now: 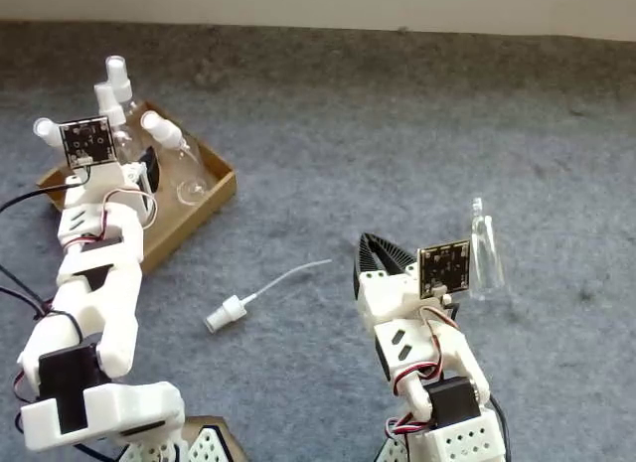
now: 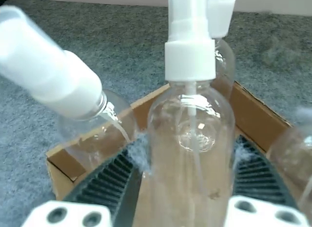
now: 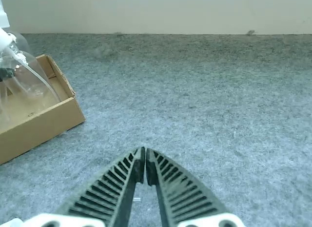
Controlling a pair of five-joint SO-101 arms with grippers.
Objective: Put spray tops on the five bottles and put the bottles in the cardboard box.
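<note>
The cardboard box [image 1: 214,189] sits at the back left and holds several clear bottles with white spray tops. My left gripper [image 2: 189,146] is over the box, its fingers around one upright capped bottle [image 2: 192,188]. A tilted capped bottle [image 2: 73,95] leans beside it. One bare bottle [image 1: 484,248] without a top lies on the carpet at the right. A loose spray top [image 1: 227,313] with its long tube lies in the middle of the carpet. My right gripper [image 1: 366,245] hovers left of the bare bottle, shut and empty, its fingers [image 3: 131,175] pointing toward the back.
Grey carpet covers the whole table up to a pale wall at the back. Open carpet lies between the box and the bare bottle. The arms' white bases stand along the front edge.
</note>
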